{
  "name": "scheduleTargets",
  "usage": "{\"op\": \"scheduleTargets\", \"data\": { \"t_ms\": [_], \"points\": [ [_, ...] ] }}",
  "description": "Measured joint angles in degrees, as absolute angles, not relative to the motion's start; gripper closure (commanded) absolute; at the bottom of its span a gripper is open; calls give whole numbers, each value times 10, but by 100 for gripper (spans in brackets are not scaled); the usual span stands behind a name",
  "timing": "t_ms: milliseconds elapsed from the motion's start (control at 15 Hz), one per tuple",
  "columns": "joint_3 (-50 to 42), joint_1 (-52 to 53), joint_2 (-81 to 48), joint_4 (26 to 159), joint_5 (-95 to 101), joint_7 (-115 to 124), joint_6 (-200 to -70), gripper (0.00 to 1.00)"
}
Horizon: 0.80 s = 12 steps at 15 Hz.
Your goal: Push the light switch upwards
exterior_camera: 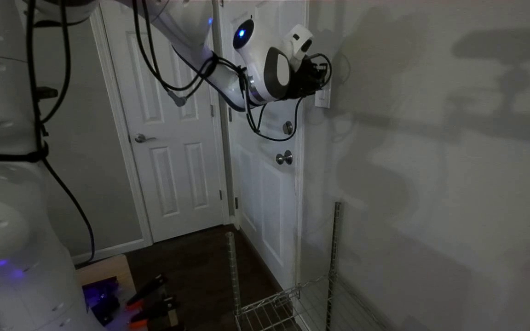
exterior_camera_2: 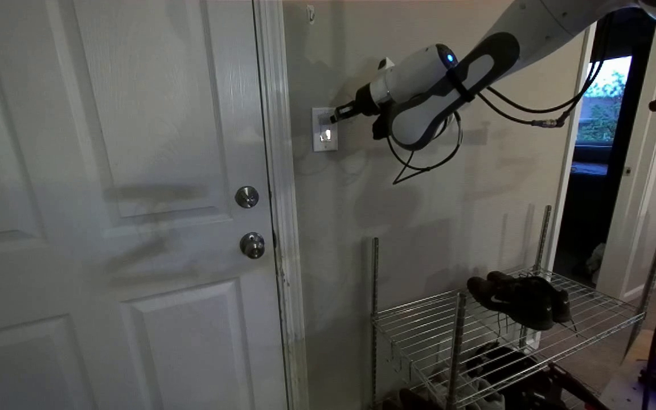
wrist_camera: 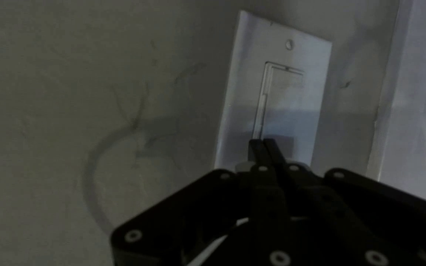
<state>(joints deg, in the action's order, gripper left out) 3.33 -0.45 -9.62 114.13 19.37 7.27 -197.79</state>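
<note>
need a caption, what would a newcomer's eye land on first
The white robot arm likely comes first, spanning an exterior view's upper right, its black tool close to the light switch beside the door. The dark shoes on the wire rack, lower right, probably follow.

The arm [exterior_camera_2: 533, 40] was white and rounded, with dark grey patches [exterior_camera: 272, 76] and a small blue light [exterior_camera: 241, 33]. Black cables [exterior_camera: 31, 69] looped along it (one carried a grey plug [exterior_camera: 178, 99]), and the black gripper [wrist_camera: 263, 142] was dotted with pale round screws [wrist_camera: 133, 236].
</note>
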Motion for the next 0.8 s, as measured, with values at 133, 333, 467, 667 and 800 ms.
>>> {"op": "scheduleTargets", "data": {
  "t_ms": [133,333,467,667,800],
  "points": [
    [34,-4,-101,1142,194,75,-1978,97],
    [35,-2,-109,1142,194,76,-1978,97],
    [35,0,-114,1141,194,76,-1978,97],
    [33,3,-121,1129,185,72,-1978,97],
    [36,4,-122,1129,166,65,-1978,97]
  ]
}}
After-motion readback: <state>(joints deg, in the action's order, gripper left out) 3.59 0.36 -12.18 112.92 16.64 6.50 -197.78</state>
